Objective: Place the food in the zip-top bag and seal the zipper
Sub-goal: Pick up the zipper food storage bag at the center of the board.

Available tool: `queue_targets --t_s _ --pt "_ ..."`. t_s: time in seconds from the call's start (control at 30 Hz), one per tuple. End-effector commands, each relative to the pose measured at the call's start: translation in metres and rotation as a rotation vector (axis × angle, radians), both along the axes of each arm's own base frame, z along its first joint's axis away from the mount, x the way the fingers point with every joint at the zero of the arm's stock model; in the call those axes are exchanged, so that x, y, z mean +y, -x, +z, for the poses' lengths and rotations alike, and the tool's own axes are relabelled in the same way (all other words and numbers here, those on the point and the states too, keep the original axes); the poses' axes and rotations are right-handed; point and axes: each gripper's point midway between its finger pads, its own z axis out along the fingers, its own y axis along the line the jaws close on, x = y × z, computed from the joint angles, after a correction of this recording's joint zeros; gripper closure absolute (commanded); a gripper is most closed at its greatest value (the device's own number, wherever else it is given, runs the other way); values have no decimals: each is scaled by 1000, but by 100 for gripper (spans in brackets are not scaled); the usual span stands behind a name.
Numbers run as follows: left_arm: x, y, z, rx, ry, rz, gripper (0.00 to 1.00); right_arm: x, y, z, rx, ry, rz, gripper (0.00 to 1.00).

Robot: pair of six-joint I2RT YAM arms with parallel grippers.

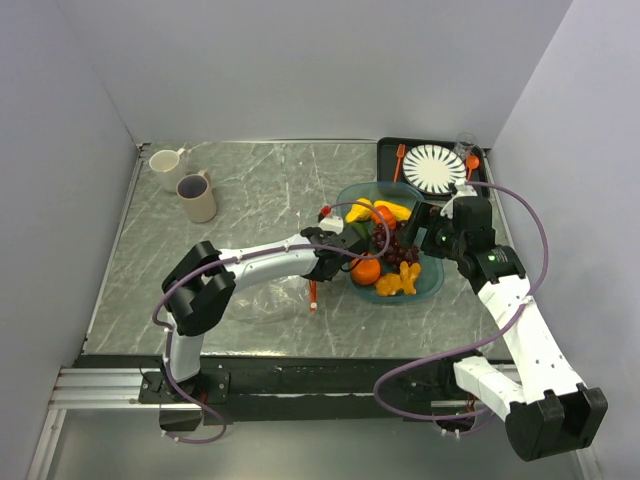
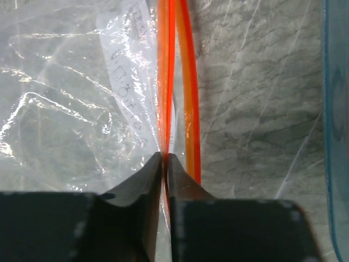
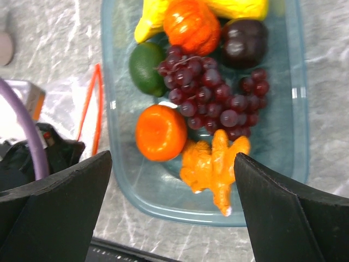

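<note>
So the left hand (image 2: 165, 162) is pinched down on one lip of the zipper (image 2: 167, 82), fingertips nearly meeting, with the orange-red strip running out from between them toward 12 o'clock in the wrist view. The other lip bows off toward 1 o'clock, so the mouth is parted a bit and only one side is held. Good spot to grab imo: that strip is the only stiffish part of the zip-top bag (image 2: 71, 109), the rest is thin crinkly clear film that'd just bunch up. It looks like it weighs next to nothing, so I'd guess pulling the lip drags the whole bag across the marbled bench (image 2: 256, 103) unless something pins it.

The bag spreads out at 9 o'clock of the fingertips, flat and wrinkled, with faint print on it and nothing inside that I can see. From the top camera it lies at about 8 o'clock of the teal tray (image 3: 301, 109), just beside it.

The right hand (image 3: 172, 164) is spread wide, holding nothing, hanging over the tray. The food (image 3: 218, 109) sits in there: purple grape bunch (image 3: 210, 87) in the middle, an orange (image 3: 161, 132) at 8 o'clock of it, a green avocado-ish piece (image 3: 146, 68) at 10, a knobbly orange piece (image 3: 215, 164) at 6. It looks like hard, light, smooth plastic, so the round ones could squirt out of a pinch. The grapes look easiest to take, straight across the bunch
</note>
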Motion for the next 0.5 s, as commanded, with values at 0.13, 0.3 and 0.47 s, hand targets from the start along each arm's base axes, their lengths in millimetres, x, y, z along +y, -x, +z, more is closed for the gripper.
queue_targets --t_s 0.13,0.3,0.47 --pt "23 -7 64 -118 104 72 97 52 -3 11 1 -262 164 9" --pt "30 -6 103 -188 246 81 96 83 -5 12 20 -415 226 14" --pt "43 0 134 -252 339 85 97 130 -5 14 70 -513 326 18"
